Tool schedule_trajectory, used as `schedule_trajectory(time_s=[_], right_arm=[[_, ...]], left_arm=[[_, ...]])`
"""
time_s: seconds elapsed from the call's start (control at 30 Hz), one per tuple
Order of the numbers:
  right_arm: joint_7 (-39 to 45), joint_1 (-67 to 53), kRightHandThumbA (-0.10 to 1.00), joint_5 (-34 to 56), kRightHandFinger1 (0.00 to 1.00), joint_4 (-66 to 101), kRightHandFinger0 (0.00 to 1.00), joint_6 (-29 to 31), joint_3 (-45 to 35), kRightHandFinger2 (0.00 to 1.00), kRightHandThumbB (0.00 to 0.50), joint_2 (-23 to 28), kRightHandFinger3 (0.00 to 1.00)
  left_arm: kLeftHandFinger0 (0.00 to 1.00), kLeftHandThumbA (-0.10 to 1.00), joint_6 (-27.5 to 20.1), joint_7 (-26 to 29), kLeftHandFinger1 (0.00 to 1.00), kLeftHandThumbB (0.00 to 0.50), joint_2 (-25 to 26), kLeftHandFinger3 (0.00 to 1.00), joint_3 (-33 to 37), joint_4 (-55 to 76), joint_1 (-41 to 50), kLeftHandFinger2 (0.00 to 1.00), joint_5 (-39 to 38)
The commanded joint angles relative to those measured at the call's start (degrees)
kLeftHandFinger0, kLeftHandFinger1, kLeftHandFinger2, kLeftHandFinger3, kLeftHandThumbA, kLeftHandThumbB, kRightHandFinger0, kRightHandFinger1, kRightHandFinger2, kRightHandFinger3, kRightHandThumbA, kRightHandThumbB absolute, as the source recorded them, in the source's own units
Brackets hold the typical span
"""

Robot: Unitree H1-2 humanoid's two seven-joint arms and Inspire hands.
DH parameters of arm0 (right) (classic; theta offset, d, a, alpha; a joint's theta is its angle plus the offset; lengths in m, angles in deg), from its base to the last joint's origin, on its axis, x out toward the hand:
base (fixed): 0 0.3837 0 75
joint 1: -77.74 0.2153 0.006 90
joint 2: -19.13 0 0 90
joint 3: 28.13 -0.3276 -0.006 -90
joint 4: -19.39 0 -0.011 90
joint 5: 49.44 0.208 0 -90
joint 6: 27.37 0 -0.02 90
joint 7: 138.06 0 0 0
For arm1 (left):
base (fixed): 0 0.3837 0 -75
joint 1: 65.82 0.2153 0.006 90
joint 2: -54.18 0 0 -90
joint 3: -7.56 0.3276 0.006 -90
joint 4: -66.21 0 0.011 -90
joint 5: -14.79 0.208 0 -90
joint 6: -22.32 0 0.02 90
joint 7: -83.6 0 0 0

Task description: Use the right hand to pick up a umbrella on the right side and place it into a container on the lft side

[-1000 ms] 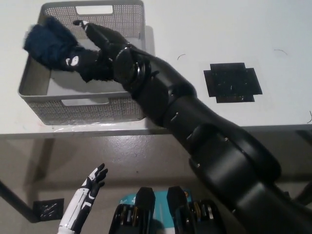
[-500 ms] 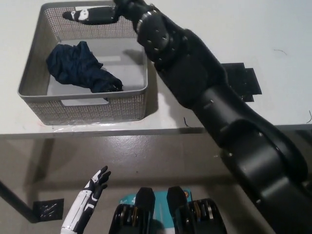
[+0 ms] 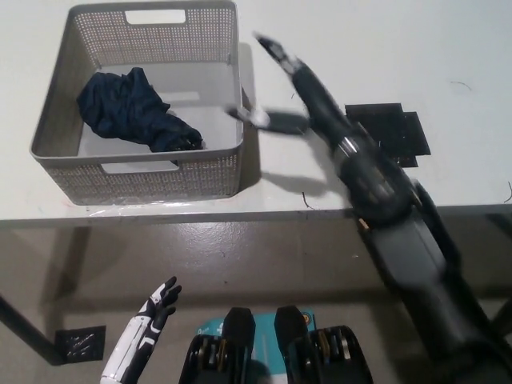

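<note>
Umbrella [image 3: 132, 112] lies in the basket [image 3: 224, 172], a crumpled dark blue bundle on the floor of it, toward the left and middle, one end reaching near the front wall; we judge the placing done. We see our right hand [image 3: 292, 88] out over the table [image 3: 448, 48] just right of the basket's right rim, blurred by motion, fingers spread and holding nothing. That reads to us as a release posture: nothing between the fingers, palm clear of the rim, forearm running down to the bottom right across the table edge. Left hand [image 3: 148, 324] hangs low at the lower left, below table level, fingers apart, empty, idle. Basket sits near the table's front edge, its front wall just behind that edge, so we have little margin there if anything nudges it forward. Right of the basket the tabletop is open apart from a black mat [image 3: 396, 132] partly hidden behind our forearm; that side gives room for the arm to swing home. Main risk we see is a fingertip or the wrist catching the right rim and dragging the basket. Inside the basket, bare floor shows to the right of the umbrella, so it is not wedged against that wall.
</note>
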Motion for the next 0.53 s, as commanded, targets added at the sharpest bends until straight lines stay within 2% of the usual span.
schedule_trajectory(time_s=[0.0,0.03,0.13,0.17,0.27,0.3,0.37,0.43,0.47,0.5], right_arm=[[1.5,-28.7,1.00,25.6,1.00,66.1,1.00,0.3,-13.1,1.00,0.435,11.8,1.00],[0.6,-32.6,1.00,26.9,1.00,65.3,1.00,3.9,-12.2,1.00,0.421,11.1,1.00],[0.0,-40.0,1.00,28.7,1.00,62.6,1.00,9.6,-10.1,1.00,0.442,9.7,1.00],[0.1,-41.8,1.00,28.3,1.00,61.7,1.00,10.8,-9.4,1.00,0.431,9.4,1.00],[0.5,-47.9,1.00,26.3,1.00,55.5,1.00,16.4,-6.6,1.00,0.433,7.5,1.00],[-0.1,-50.2,1.00,22.5,1.00,50.5,1.00,20.7,-5.6,1.00,0.404,6.8,1.00],[-0.1,-52.1,1.00,20.8,1.00,41.9,1.00,25.0,-4.7,1.00,0.416,5.4,1.00],[0.4,-52.9,1.00,20.5,1.00,36.8,1.00,25.4,-4.3,1.00,0.436,4.4,1.00],[1.0,-52.6,1.00,19.7,1.00,28.7,1.00,28.2,-3.8,1.00,0.395,3.7,1.00],[1.0,-52.6,1.00,19.7,1.00,28.7,1.00,28.2,-3.8,1.00,0.395,3.7,1.00]], left_arm=[[1.00,1.00,-0.9,0.0,1.00,0.318,1.5,1.00,-0.9,0.6,-0.6,1.00,0.4],[1.00,1.00,-0.8,0.1,1.00,0.313,1.3,1.00,-0.9,0.4,-0.5,1.00,0.5],[1.00,1.00,-1.5,0.4,1.00,0.301,1.3,1.00,-0.9,-0.3,-0.3,1.00,0.7],[1.00,1.00,-1.7,0.5,1.00,0.294,1.3,1.00,-0.9,-0.6,-0.4,1.00,0.8],[1.00,1.00,-1.8,0.6,1.00,0.294,1.3,1.00,-1.0,-0.8,-0.3,1.00,0.8],[1.00,1.00,-1.1,0.7,1.00,0.311,1.3,1.00,-1.1,-0.5,-0.1,1.00,1.0],[1.00,1.00,-1.4,0.7,1.00,0.310,1.2,1.00,-1.0,-0.7,-0.2,1.00,0.9],[1.00,1.00,-1.5,0.6,1.00,0.302,1.2,1.00,-1.1,-0.8,-0.4,1.00,0.5],[1.00,1.00,-1.2,0.7,1.00,0.305,1.3,1.00,-1.3,-0.8,-0.5,1.00,0.6],[1.00,1.00,-1.2,0.7,1.00,0.305,1.3,1.00,-1.3,-0.8,-0.5,1.00,0.6]])
